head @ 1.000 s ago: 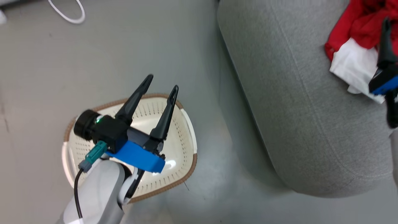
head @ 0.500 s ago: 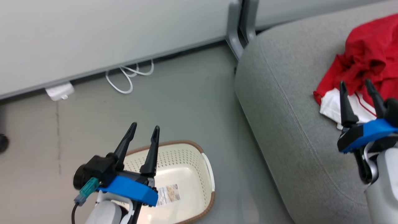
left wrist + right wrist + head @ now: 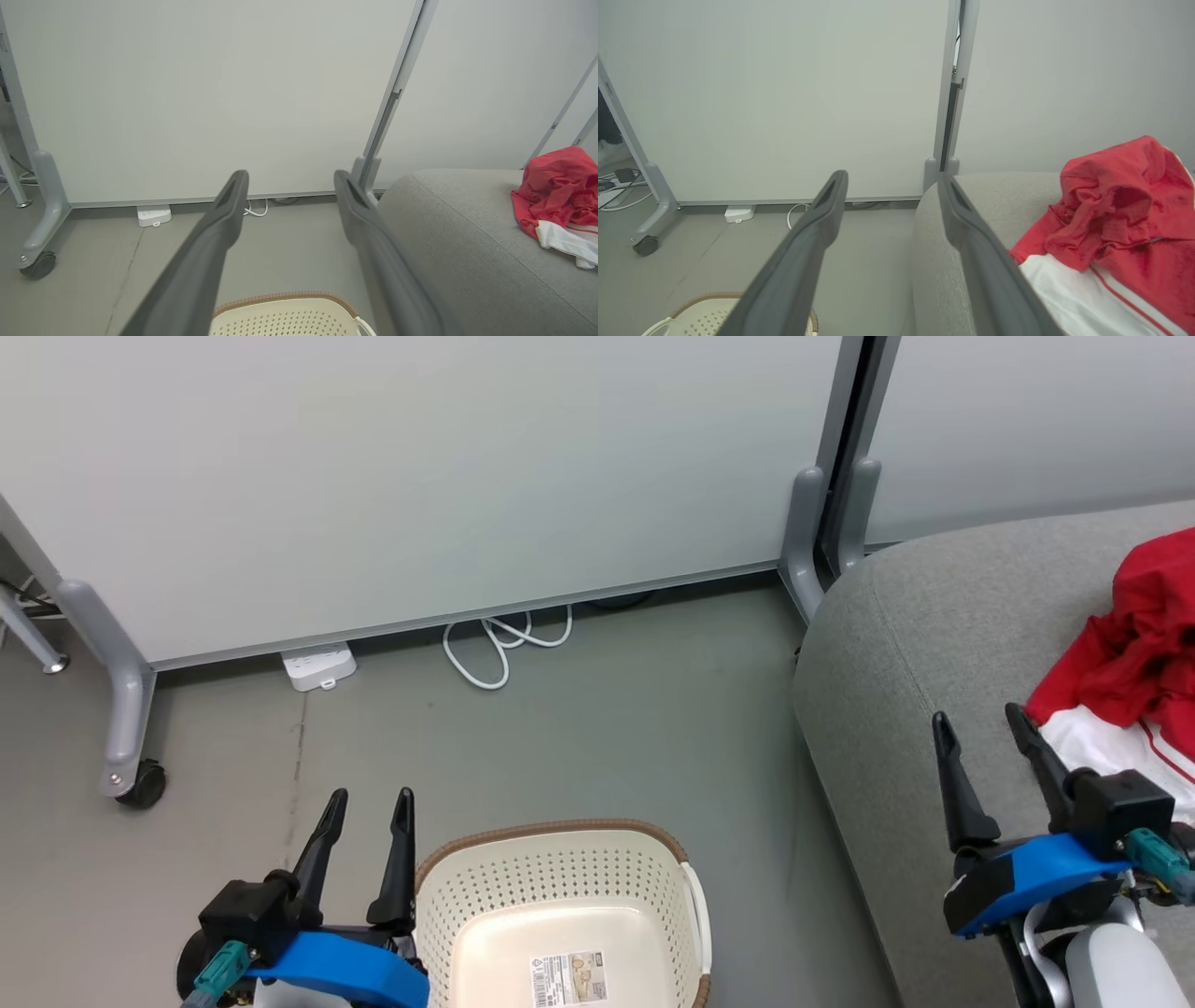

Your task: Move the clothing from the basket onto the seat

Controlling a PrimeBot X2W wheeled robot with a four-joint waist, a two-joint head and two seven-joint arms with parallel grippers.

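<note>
- The clothing (image 3: 1130,681), a crumpled heap of soft red fabric with a white panel and thin red stripes, lies on the large light-grey upholstered seat (image 3: 896,644), towards its far right side. I cannot separate the heap into individual garments.
- The cream-white perforated plastic basket (image 3: 560,877) with the brown woven-look rim stands on the grey floor (image 3: 597,728), just beside the seat's rounded corner. The part of its bottom I can see carries only a paper label (image 3: 571,978). Its near end is cut off by the frame.
- The left gripper (image 3: 371,795) hovers beside the basket's left rim, its dark fingers parted and empty.
- The right gripper (image 3: 976,716) hangs over the seat, just short of the white panel, fingers likewise spread, touching no fabric.
- Judgement: the transfer looks finished and I am at the closing check.
- The next move calls for no grasp. I should confirm that the hidden near end of the basket holds nothing, then bring both arms to rest without dragging the heap.
</note>
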